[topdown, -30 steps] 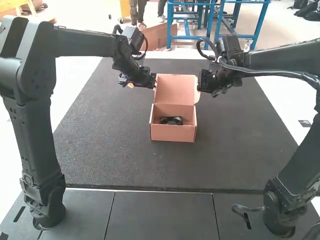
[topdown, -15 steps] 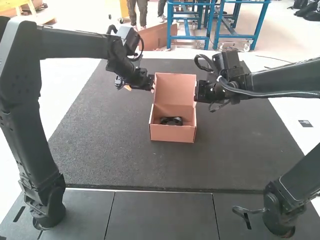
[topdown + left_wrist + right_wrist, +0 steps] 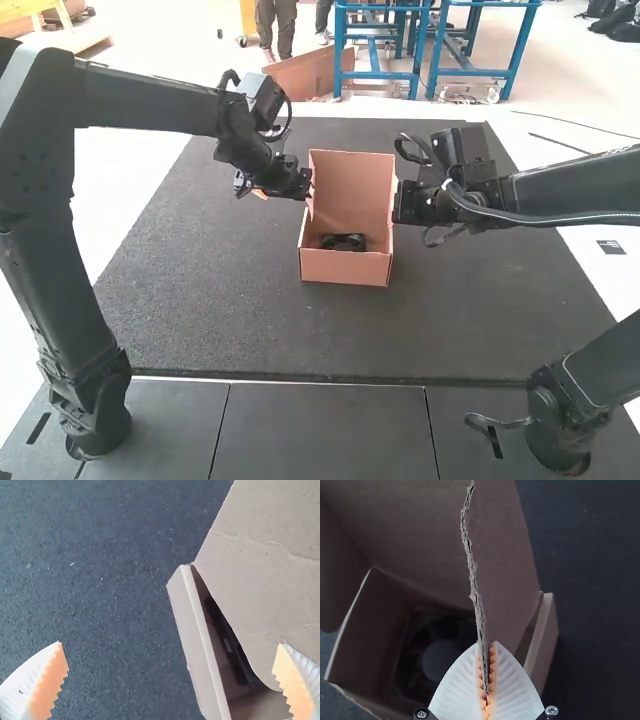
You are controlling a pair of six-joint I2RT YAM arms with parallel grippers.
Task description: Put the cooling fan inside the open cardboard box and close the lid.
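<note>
Change: since a second ago the right pincer (image 3: 398, 205) has been brought lower and nearer along the lid's right edge. The left pincer (image 3: 298, 183) has been lowered a little at the left edge, and the lid (image 3: 350, 185) is seen standing steeper.
Surface: a dark mat (image 3: 200, 280) is spread over the surface (image 3: 320, 435), and everything is set on it.
Cardboard box: the cardboard box (image 3: 345, 263) is stood near the mat's middle, open at the top, between the two arms.
Cooling fan: the black cooling fan (image 3: 343, 241) is laid flat on the floor inside the box.
Lid: it is raised from the box's far wall, close to upright, and is not yet closed.
Right pincer: it is clamped on the lid's right edge; in the right wrist view the rough cardboard edge is pressed between the white ribbed fingers (image 3: 515, 690) and their orange pads.
Left pincer: its fingers (image 3: 47, 682) are held wide apart at the lid's left edge. The box's left wall and that edge are seen between them, and no contact can be made out.
</note>
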